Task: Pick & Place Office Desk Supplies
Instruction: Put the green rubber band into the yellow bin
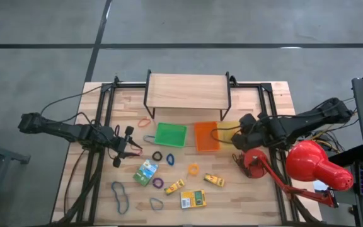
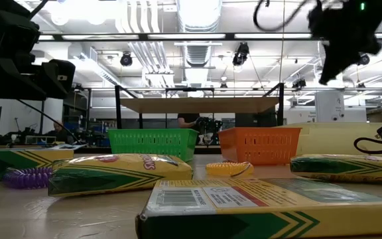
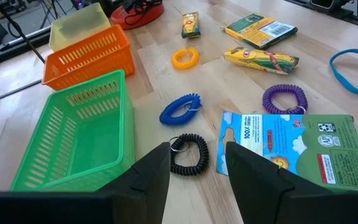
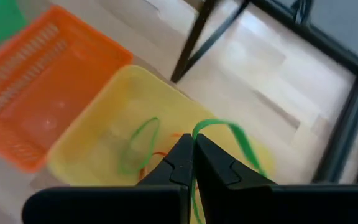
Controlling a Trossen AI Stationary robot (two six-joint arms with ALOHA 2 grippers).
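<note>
the right gripper (image 4: 192, 163) angles down over the yellow tray (image 4: 104, 124), jaws clenched on a green rubber band (image 4: 229, 130) (it loops out ahead of the tips). the left gripper (image 3: 197, 163) hangs low, jaws parted, nothing between them.

Supplies as I see them from above, clock directions taken from the orange coil band (image 1: 193, 168).

At 9 o'clock, I have the blue coil band (image 1: 170, 159) and the black coil band (image 1: 157, 156), both lying flat; at 8 o'clock, the green-and-white box (image 1: 146, 172) lies flat and tilted, with a purple coil band (image 1: 158, 183) touching its lower corner. At 7 o'clock a yellow crayon box (image 1: 174, 186) lies slanted, at 4 o'clock another yellow crayon box (image 1: 214, 180), at 6 o'clock a larger yellow-green box (image 1: 193, 199). Thin blue loops (image 1: 120, 195) lie well apart at 8 o'clock. A green rubber band (image 4: 229, 134) is pinched above the yellow tray (image 4: 98, 134), which holds another green loop (image 4: 135, 146).
</note>
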